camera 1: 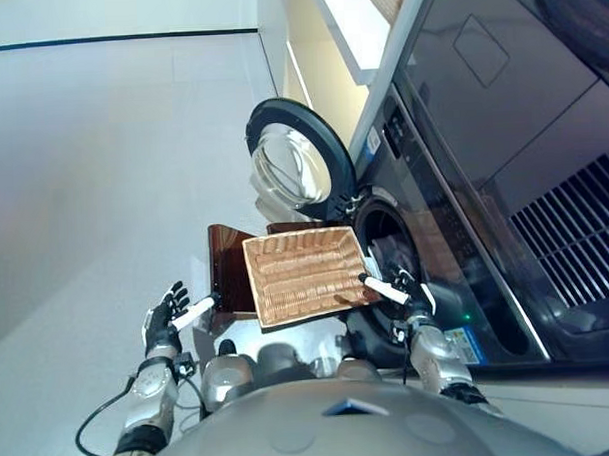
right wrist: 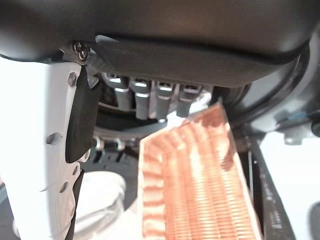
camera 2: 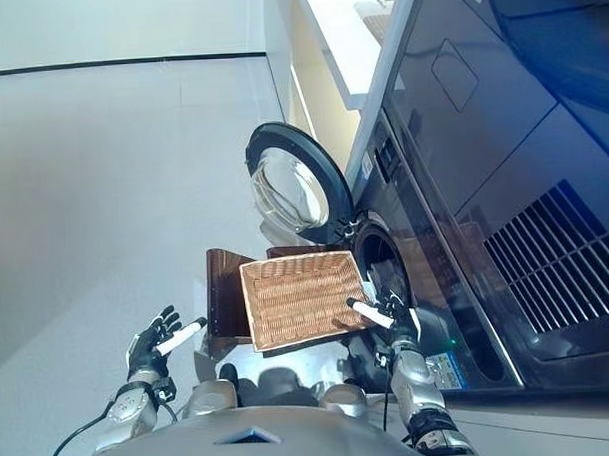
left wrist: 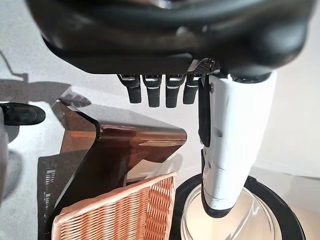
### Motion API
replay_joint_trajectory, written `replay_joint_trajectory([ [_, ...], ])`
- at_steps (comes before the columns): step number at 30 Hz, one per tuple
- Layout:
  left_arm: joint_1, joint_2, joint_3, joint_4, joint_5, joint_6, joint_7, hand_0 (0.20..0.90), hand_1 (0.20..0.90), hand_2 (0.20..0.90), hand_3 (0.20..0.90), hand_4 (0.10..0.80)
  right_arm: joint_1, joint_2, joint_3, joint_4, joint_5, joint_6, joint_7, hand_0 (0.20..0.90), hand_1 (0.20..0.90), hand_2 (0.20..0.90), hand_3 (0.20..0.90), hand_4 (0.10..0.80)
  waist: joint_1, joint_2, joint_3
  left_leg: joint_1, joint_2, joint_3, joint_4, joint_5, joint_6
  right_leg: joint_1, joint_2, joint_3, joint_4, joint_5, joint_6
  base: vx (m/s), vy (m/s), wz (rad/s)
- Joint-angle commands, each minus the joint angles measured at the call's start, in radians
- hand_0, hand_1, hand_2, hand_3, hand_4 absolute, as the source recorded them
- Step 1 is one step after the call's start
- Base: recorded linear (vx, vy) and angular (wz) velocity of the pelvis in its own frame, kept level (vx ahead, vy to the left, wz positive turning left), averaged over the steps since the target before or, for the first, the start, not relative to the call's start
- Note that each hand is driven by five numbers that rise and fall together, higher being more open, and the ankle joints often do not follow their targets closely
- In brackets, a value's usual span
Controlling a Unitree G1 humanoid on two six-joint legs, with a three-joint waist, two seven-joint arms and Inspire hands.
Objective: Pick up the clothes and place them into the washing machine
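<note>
The wicker basket (camera 1: 306, 275) on the brown stand (camera 1: 229, 276) looks empty, and pale clothes (right wrist: 102, 197) seem to lie already inside the washing machine (camera 1: 390, 247) drum, just right of it. The right robot hand (camera 1: 405, 290), fingers relaxed and holding nothing, sits at the basket's right edge by the drum mouth. The left robot hand (camera 1: 165, 315), also released, hangs at the stand's left edge, so the right arm is nearer.

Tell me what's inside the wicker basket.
The wicker basket shows only bare woven bottom; no clothes visible. It sits on a brown stand, by the open washing machine, whose drum interior is too dark to read.
</note>
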Motion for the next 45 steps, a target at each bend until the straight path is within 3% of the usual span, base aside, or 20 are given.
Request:
replay_joint_trajectory([
  [1,-0.060,0.047,0.003,-0.117,-0.027,-0.065,-0.007,0.900,0.900,0.900,0.900,0.800,-0.064,-0.151,-0.094,-0.085,-0.035,-0.107,-0.087,0.900,0.900,0.900,0.900,0.800,-0.004,0.040,0.016,0.022,0.009,-0.021,0.069,-0.121,-0.004,-0.093,-0.026,-0.021,0.016,0.106,-0.012,-0.072,-0.018,0.08],
  [11,-0.093,0.052,-0.038,-0.173,-0.060,-0.067,-0.012,0.900,0.900,0.900,0.900,0.800,-0.107,-0.194,-0.086,-0.106,-0.165,-0.093,-0.173,0.900,0.900,0.900,0.900,0.800,-0.019,0.079,0.072,-0.113,0.031,-0.050,0.108,-0.081,-0.035,-0.156,-0.031,-0.073,0.043,0.082,-0.027,-0.081,-0.032,0.19],
  [15,-0.116,0.064,-0.063,-0.213,-0.076,-0.072,-0.016,0.900,0.900,0.900,0.900,0.800,-0.128,-0.219,-0.088,-0.106,-0.174,-0.093,-0.195,0.900,0.900,0.900,0.900,0.800,-0.030,0.092,0.099,-0.194,0.045,-0.004,0.110,-0.027,-0.049,-0.201,-0.048,-0.113,0.051,0.087,-0.028,-0.158,0.008,0.41],
  [20,-0.109,0.069,-0.067,-0.236,-0.089,-0.070,-0.018,0.900,0.900,0.900,0.900,0.800,-0.150,-0.232,-0.079,-0.093,-0.192,-0.085,-0.208,0.900,0.900,0.900,0.900,0.800,-0.030,0.099,0.093,-0.216,0.043,-0.003,0.073,-0.005,-0.042,-0.277,-0.048,-0.088,0.079,0.079,-0.032,-0.050,0.028,0.11],
  [21,-0.111,0.075,-0.064,-0.242,-0.094,-0.074,-0.012,0.900,0.900,0.900,0.900,0.800,-0.164,-0.238,-0.071,-0.098,-0.198,-0.083,-0.216,0.900,0.900,0.900,0.900,0.800,-0.026,0.098,0.107,-0.227,0.040,-0.012,0.075,-0.007,-0.037,-0.303,-0.048,-0.072,0.094,0.077,-0.035,-0.116,0.050,0.00],
  [23,-0.114,0.082,-0.061,-0.261,-0.113,-0.085,0.002,0.900,0.900,0.900,0.900,0.800,-0.234,-0.266,-0.023,-0.073,-0.260,-0.074,-0.246,0.900,0.900,0.900,0.900,0.800,0.001,0.088,0.132,-0.270,0.009,-0.083,0.115,-0.035,-0.020,-0.379,-0.030,-0.005,0.110,0.088,-0.043,-0.134,0.067,-0.32],
  [24,-0.113,0.082,-0.061,-0.268,-0.118,-0.095,0.008,0.900,0.900,0.900,0.900,0.800,-0.262,-0.281,-0.002,-0.078,-0.273,-0.075,-0.249,0.900,0.900,0.900,0.900,0.800,0.023,0.079,0.150,-0.296,-0.029,-0.172,0.159,-0.059,-0.023,-0.396,-0.016,0.025,0.110,0.091,-0.048,-0.096,0.052,-0.69],
  [25,-0.118,0.077,-0.061,-0.261,-0.124,-0.102,0.016,0.900,0.900,0.900,0.900,0.800,-0.282,-0.290,0.010,-0.086,-0.279,-0.079,-0.248,0.900,0.900,0.900,0.900,0.800,0.030,0.075,0.158,-0.307,-0.054,-0.226,0.166,-0.080,-0.019,-0.419,-0.014,0.045,0.116,0.091,-0.050,-0.093,0.027,-0.91],
  [32,-0.128,0.078,-0.099,-0.286,-0.141,-0.099,0.001,0.900,0.900,0.900,0.900,0.800,-0.370,-0.296,0.030,-0.025,-0.289,-0.059,-0.274,0.900,0.900,0.900,0.900,0.800,0.018,0.080,0.152,-0.429,-0.074,-0.175,0.228,-0.093,-0.002,-0.493,-0.060,0.047,0.128,0.105,-0.048,-0.022,0.054,-0.12],
  [45,-0.138,0.085,-0.108,-0.275,-0.137,-0.102,0.008,0.900,0.900,0.900,0.900,0.800,-0.396,-0.278,0.036,0.004,-0.281,-0.055,-0.282,0.900,0.900,0.900,0.900,0.800,0.023,0.085,0.169,-0.436,-0.086,-0.165,0.267,-0.122,0.008,-0.475,-0.084,0.038,0.115,0.113,-0.034,0.020,0.027,0.03],
])
